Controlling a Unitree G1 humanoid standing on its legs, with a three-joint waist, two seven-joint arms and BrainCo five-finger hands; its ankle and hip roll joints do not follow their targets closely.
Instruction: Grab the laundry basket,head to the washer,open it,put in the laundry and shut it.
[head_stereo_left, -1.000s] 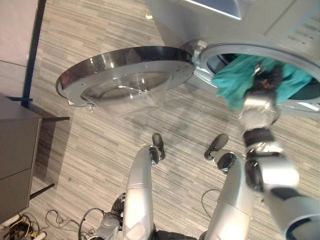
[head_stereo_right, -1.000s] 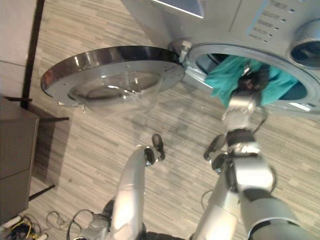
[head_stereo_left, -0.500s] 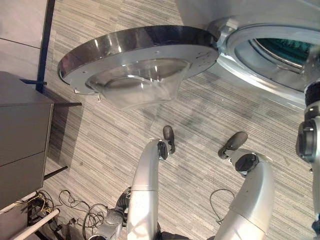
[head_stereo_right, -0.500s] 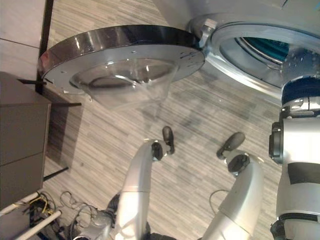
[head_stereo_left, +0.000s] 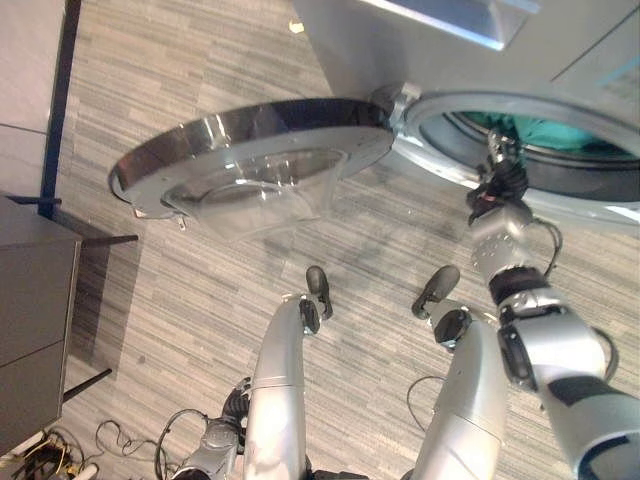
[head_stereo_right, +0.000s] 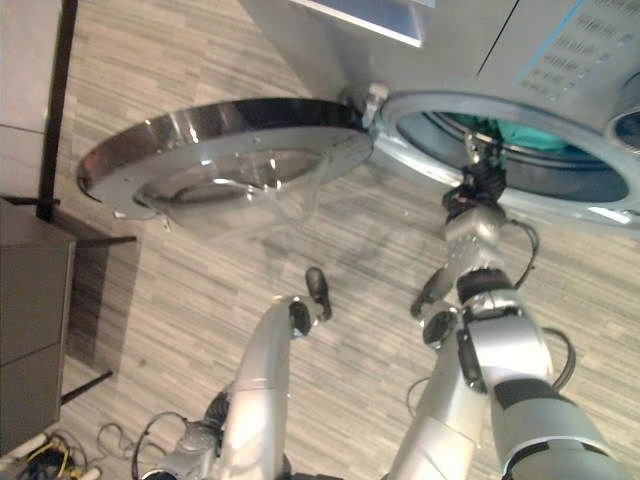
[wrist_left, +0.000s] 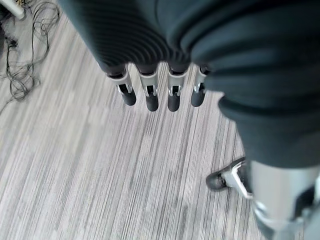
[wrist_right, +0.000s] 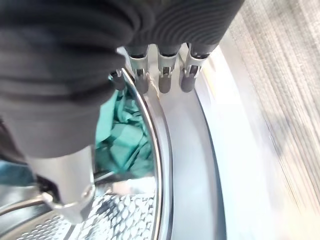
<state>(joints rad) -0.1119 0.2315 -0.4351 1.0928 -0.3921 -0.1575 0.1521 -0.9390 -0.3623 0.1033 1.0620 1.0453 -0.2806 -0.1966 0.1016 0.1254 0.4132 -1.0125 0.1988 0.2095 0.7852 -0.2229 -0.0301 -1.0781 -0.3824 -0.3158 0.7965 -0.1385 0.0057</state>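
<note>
Both eye views look steeply down, sharing the open washer door (head_stereo_left: 250, 160). The right wrist view faces the drum opening (wrist_right: 165, 150) closely; the left wrist view faces the floor (wrist_left: 100, 175).

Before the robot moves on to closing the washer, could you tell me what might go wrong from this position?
1. The right hand hangs at the drum opening's rim; swinging the door shut now could trap it.
2. The teal laundry lies just inside that rim, so a fold might catch in the seal.
3. The door stands wide open on the robot's left, while the left hand hangs open over the floor, far from it.
</note>
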